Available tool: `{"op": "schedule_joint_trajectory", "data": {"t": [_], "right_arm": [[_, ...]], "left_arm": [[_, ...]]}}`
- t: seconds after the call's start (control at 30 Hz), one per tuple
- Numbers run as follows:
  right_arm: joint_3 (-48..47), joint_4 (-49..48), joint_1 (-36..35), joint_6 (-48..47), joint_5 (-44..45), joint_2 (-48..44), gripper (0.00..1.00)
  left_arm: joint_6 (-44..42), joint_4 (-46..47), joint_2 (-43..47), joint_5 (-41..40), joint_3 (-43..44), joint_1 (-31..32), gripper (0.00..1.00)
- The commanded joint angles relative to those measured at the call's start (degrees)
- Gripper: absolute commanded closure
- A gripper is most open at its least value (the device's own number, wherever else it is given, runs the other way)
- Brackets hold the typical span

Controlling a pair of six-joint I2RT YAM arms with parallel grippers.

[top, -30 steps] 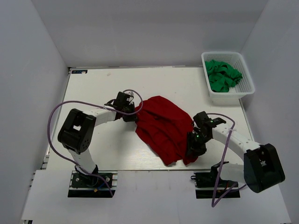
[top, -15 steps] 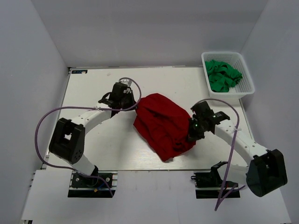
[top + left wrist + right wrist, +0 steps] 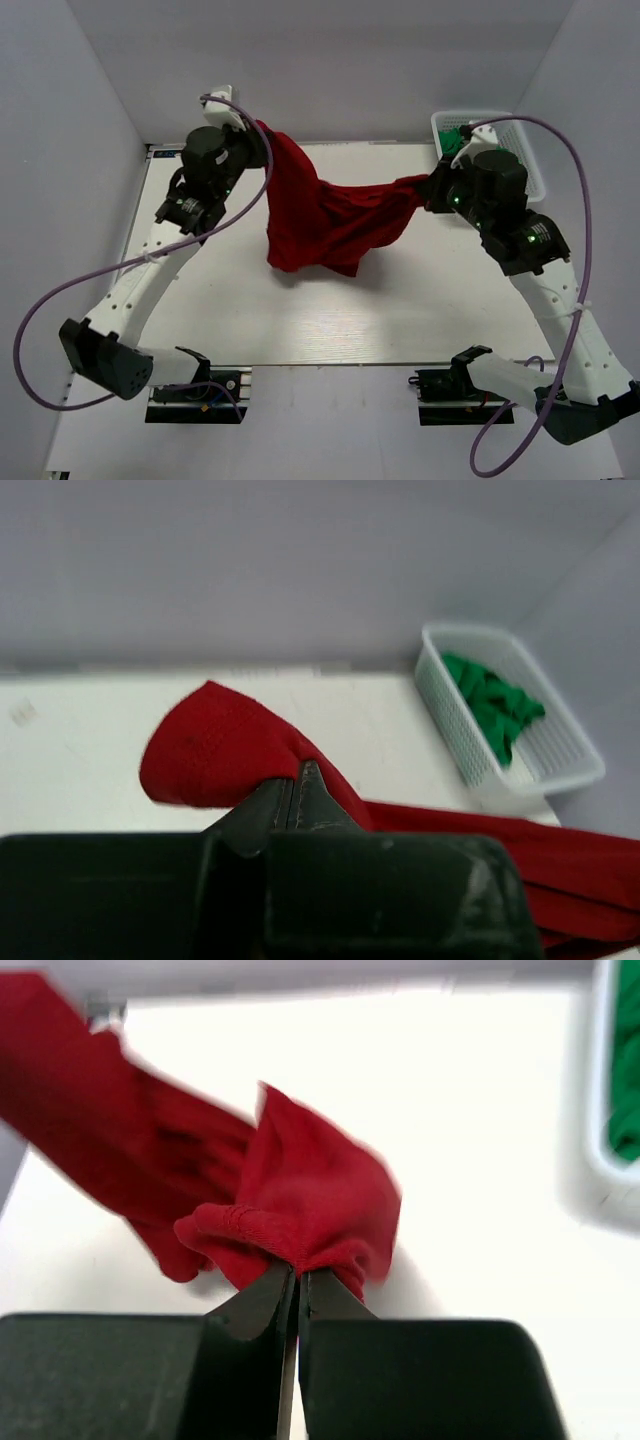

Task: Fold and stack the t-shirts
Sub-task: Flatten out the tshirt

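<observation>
Overhead, the left arm (image 3: 150, 275) reaches up from its base toward ten o'clock on the table (image 3: 400, 310). At its end the left gripper (image 3: 257, 138) is clenched on one edge of the red t-shirt (image 3: 320, 215). The left wrist view shows the two fingers pressed tight together, with a rounded fold of red cloth bulging out at eleven o'clock from their tips.

From that pinch the cloth hangs down and across. It is stretched between the two grippers and held up off the table. Its middle sags in a loose, crumpled swag whose lower folds sit near the table's centre, casting a shadow on the white surface. Whether the lowest fold touches the table cannot be told.

Toward two o'clock, the right gripper (image 3: 432, 187) is clenched on the opposite edge of the same shirt. The right wrist view shows the closed fingers with a gathered hem bunched just above the tips and more cloth trailing off to ten o'clock.

Behind the right arm (image 3: 545, 290), in the one o'clock corner, stands a white basket (image 3: 500, 116). It holds crumpled green t-shirts (image 3: 452, 138), well apart from the red one.
</observation>
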State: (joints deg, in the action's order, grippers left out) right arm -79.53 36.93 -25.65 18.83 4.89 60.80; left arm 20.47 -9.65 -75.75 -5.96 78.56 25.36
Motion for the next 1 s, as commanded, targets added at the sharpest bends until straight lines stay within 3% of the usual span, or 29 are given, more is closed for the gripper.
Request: {"op": "schedule_joint_trajectory", "data": {"t": [0.0,0.07,0.23,0.47,0.7,0.97], "right_arm": [[-5.2,-6.8,0.1,-2.1,8.8,-1.4,1.0],[-9.6,-7.5,0.0,-3.1,14.3,-1.2,1.0],[-15.5,-10.6,0.1,-5.9,29.3,-3.9,1.0],[-18.1,-13.2,0.1,-10.5,36.3,-6.6,1.0],[-17.9,-14.2,0.0,-12.1,32.1,-10.3,1.0],[-17.6,-13.9,-0.1,-10.4,20.3,-14.1,1.0]], "left_arm": [[-6.5,1.7,4.4,-6.9,4.5,0.1,1.0],[-8.3,1.7,5.4,-9.7,5.6,0.1,1.0],[-12.7,1.7,8.8,-26.0,6.3,-0.6,1.0],[-17.1,3.0,11.8,-36.9,8.0,-1.2,1.0],[-17.9,1.8,15.1,-38.1,11.1,-0.6,1.0],[-15.9,-0.3,24.6,-24.8,12.2,-0.6,1.0]]}}
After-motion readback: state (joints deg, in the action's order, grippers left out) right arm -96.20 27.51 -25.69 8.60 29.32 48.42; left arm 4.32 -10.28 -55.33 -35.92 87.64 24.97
